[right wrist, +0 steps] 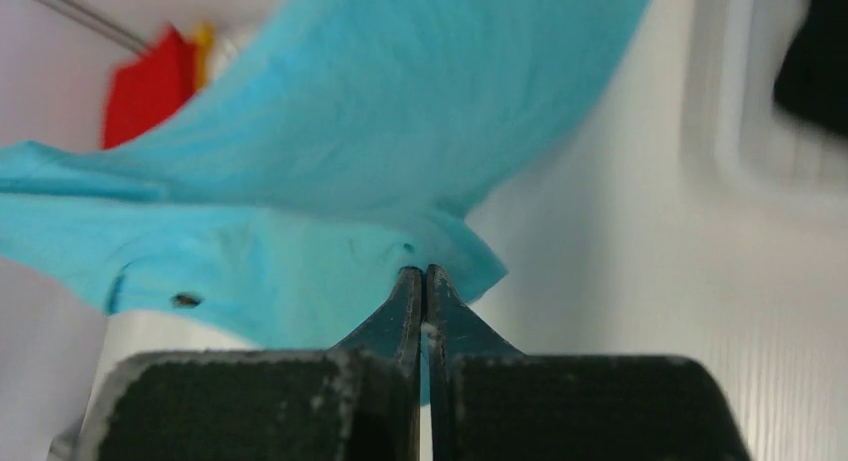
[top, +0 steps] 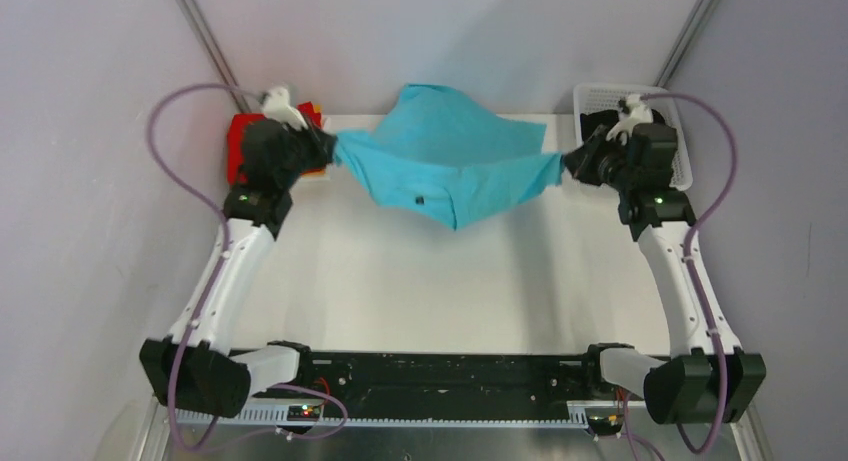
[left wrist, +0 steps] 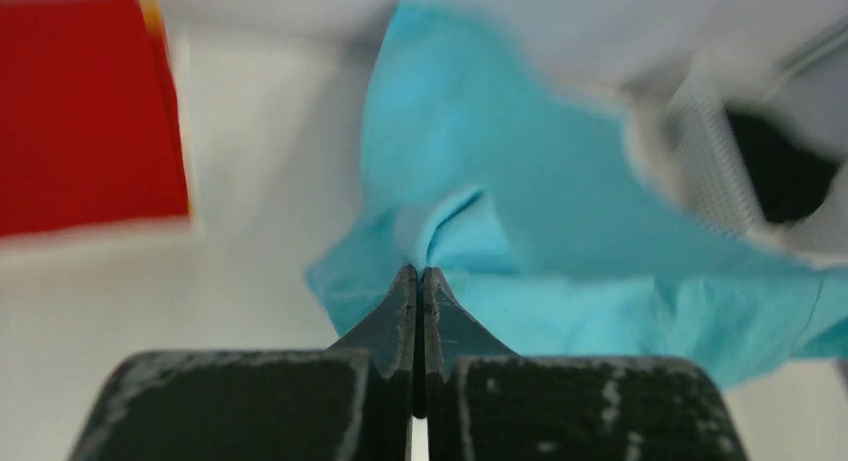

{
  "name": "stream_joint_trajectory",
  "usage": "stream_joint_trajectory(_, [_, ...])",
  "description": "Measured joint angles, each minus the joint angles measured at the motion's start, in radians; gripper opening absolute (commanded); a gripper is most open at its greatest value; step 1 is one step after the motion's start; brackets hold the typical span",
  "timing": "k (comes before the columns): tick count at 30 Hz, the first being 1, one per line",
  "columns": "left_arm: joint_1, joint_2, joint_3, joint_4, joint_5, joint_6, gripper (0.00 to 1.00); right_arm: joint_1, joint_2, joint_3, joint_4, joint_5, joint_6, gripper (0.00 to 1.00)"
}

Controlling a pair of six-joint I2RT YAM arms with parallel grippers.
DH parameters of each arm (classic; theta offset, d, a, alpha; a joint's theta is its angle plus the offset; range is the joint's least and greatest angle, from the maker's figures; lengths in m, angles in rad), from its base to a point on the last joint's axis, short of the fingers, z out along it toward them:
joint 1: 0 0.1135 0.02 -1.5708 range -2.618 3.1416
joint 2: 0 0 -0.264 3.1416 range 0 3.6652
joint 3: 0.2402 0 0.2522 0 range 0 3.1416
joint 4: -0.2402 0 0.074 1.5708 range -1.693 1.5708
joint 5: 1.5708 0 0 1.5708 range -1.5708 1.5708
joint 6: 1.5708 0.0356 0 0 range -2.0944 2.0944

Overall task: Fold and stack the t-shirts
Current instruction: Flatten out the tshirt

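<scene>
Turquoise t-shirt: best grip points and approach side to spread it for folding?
Pinch its two opposite side edges, one arm each, coming in from the outside. The turquoise t-shirt is limp and wide, so a single grip would probably let it bunch. It is held that way now: left gripper shut on the left end, right gripper on the right, middle sagging between.

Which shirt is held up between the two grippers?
The blue shirt: the left gripper and right gripper each pinch an edge of it. The red shirt lies flat at the far left.
</scene>
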Motion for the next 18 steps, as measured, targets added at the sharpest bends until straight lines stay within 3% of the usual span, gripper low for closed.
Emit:
stream_joint_trajectory(7, [0.000, 0.064, -0.376, -0.048, -0.013, -0.029, 0.00, 0.000, 0.017, -0.200, -0.228, 0.060, 0.014, 0.00])
stream_joint_trajectory(18, [0.000, -0.013, -0.579, -0.033, -0.104, -0.145, 0.00, 0.000, -0.069, -0.364, -0.385, 0.240, 0.045, 0.06])
